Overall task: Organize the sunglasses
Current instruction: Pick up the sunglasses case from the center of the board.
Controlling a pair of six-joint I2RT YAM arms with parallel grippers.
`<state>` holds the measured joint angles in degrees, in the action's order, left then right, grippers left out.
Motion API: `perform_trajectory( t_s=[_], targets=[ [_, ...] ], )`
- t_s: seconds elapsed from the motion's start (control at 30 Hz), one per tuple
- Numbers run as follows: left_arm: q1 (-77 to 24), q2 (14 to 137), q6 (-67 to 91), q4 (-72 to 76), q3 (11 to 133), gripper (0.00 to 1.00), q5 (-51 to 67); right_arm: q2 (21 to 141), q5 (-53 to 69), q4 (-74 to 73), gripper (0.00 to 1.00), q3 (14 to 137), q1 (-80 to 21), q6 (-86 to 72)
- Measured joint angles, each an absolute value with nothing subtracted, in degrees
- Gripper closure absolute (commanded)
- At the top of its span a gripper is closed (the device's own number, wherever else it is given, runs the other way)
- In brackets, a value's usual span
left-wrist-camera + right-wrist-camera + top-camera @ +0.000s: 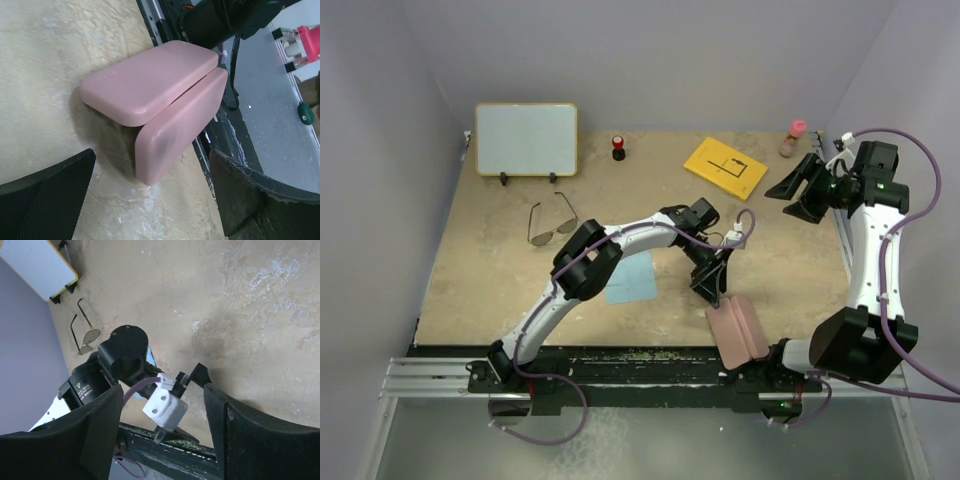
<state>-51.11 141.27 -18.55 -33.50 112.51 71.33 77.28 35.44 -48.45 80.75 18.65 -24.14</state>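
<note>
Nearest, at the front edge of the table (480,285), a pink case (738,332) is seen. Its two halves are set at an angle with their outer shells upward (the inside is not shown). Just beyond it the left gripper (712,283) is held low and pointed nearly level at the case, its fingers spread apart with nothing between them. To its left a light blue cloth (635,280) is laid flat, partly covered by the left arm. Farther back and to the left, the sunglasses (551,224) are found on the bare tabletop, arms unfolded, well apart from case and cloth. Along the far edge a yellow-framed whiteboard (526,139), a yellow card (725,167) and a pink-capped bottle (793,139) are ranged. At the far right the right gripper (792,200) is held with its fingers wide apart, empty.
</note>
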Motion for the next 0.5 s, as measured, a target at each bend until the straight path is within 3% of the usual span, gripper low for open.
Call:
perform_trajectory(
  t_s=[0.4,0.43,0.5],
  targets=[
    [-55.6,142.9,-24.7,-43.2,113.6,0.03,72.1,77.3,38.1,-47.5,0.29,80.8,18.8,-23.3],
    [-55.9,143.0,-24.5,-43.1,113.6,0.04,72.3,77.3,38.3,-47.4,0.29,80.8,18.8,-23.3],
    [-56.1,143.3,-23.5,-42.5,113.7,0.18,72.7,77.3,38.6,-47.3,0.29,80.8,18.8,-23.3]
  ],
)
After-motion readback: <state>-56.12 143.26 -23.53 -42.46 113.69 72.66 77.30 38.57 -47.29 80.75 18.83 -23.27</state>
